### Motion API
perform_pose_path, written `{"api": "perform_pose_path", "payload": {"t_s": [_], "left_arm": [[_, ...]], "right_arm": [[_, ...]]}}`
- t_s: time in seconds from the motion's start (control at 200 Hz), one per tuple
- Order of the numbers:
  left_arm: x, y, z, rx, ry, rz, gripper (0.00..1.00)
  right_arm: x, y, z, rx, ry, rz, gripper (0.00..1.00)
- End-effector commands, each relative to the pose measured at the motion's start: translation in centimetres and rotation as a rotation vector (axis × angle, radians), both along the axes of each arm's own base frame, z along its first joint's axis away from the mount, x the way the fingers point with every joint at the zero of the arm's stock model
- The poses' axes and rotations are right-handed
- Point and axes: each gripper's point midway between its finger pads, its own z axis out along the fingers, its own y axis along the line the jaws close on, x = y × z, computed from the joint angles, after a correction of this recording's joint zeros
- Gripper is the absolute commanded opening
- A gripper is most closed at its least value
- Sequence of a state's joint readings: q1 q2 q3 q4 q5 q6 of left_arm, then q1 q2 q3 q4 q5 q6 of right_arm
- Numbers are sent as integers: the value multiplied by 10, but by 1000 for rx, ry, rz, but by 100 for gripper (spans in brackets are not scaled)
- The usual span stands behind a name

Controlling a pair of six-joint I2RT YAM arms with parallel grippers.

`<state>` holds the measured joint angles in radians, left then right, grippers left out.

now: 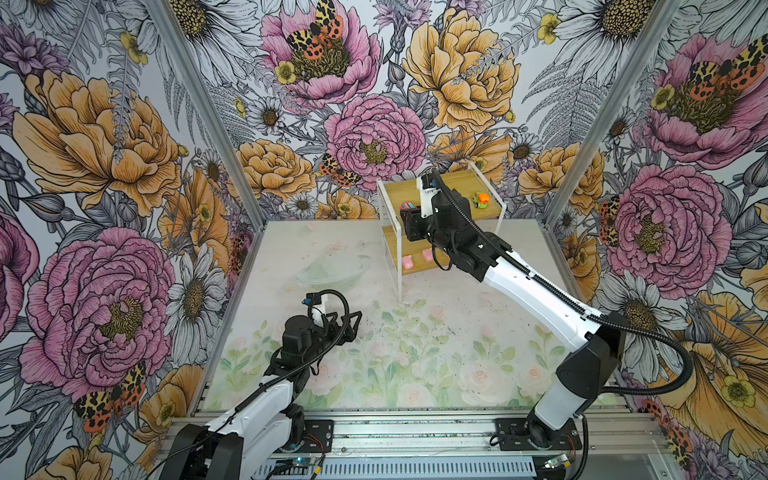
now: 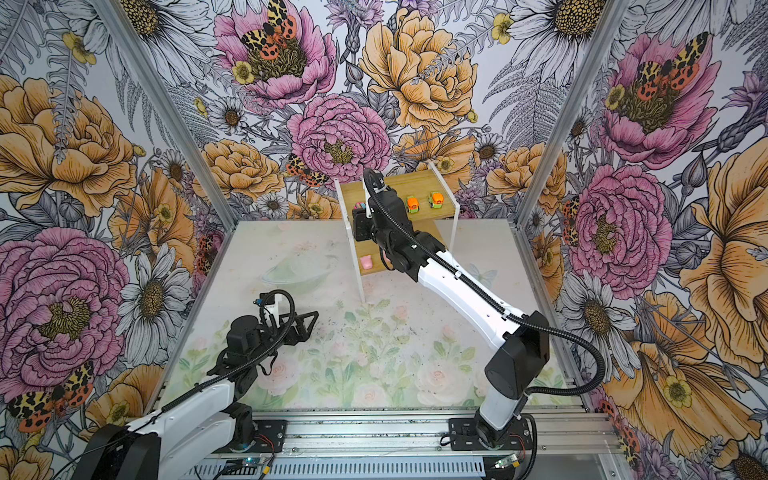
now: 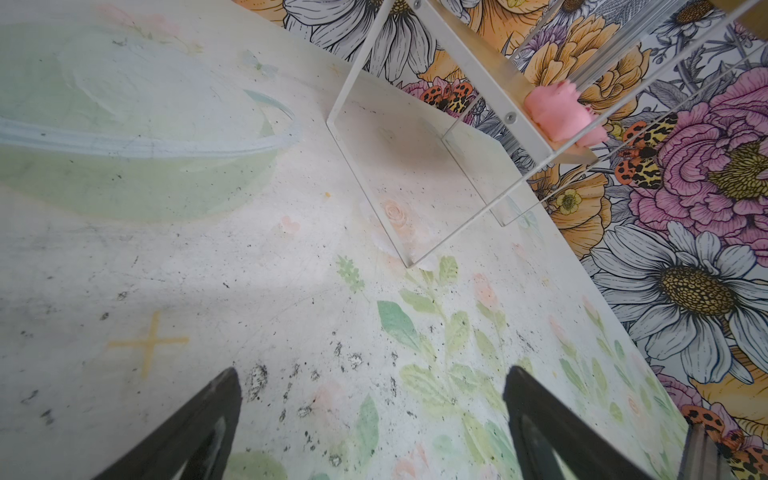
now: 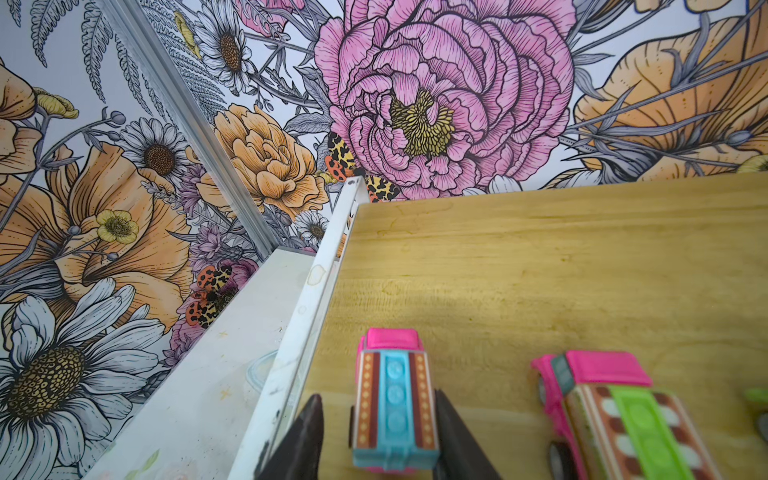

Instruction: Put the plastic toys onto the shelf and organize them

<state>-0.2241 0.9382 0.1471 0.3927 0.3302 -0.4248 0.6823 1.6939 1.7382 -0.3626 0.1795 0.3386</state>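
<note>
**Wooden shelf [image 1: 395,193]: car set-down in hand**

The right gripper [image 4: 378,397] straddles the blue-trimmed pink car [image 4: 392,399] on the upper board [image 4: 540,257], fingers narrow, with a gap on one side. The left gripper [image 3: 370,374] gapes wide, empty. Next, probably: lift clear without nudging the car.

green-trim pink car [image 4: 623,419] cut off at frame edge (right arm [image 1: 519,270] hides it overhead)

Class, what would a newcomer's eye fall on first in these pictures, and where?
The loud floral walls all round. Then the right arm reaching onto the top board of the shelf, its fingers flanking a pink car with blue trim. Two orange cars stand further along that board.
</note>
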Motion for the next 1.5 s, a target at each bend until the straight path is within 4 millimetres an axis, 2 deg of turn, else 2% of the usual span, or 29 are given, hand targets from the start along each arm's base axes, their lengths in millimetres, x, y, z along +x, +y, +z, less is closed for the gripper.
{"api": "perform_pose_path", "payload": {"t_s": [0.0,0.4,0.56,0.67,0.706,0.811,0.921,1.061,1.131,1.276,1.336,1.496], "left_arm": [[4,4,6,-12,-10,26,99],[3,4,5,-11,-9,28,99],[3,4,5,-11,-7,29,99],[4,5,5,-11,-8,30,99],[3,5,5,-12,-8,29,99],[4,5,8,-8,-10,32,99],[7,7,16,9,-28,39,99],[16,14,35,75,-75,64,99],[23,19,46,114,-115,84,99],[49,36,62,143,-160,149,99],[61,41,64,150,-166,166,99],[88,50,68,144,-169,183,99]], "right_arm": [[-11,-4,14,-1,-21,20,43],[-17,-3,27,17,-47,47,44],[-29,-10,44,28,-80,62,46],[-45,-27,56,26,-111,65,50],[-52,-36,61,28,-125,62,51],[-68,-74,58,-10,-150,20,55],[-76,-133,30,-98,-147,-87,58],[-73,-219,-39,-202,-62,-272,61],[-73,-251,-71,-227,-41,-347,61],[-74,-287,-128,-213,-111,-426,63],[-76,-300,-144,-169,-159,-470,63],[-84,-320,-194,-166,-165,-533,64]]}}
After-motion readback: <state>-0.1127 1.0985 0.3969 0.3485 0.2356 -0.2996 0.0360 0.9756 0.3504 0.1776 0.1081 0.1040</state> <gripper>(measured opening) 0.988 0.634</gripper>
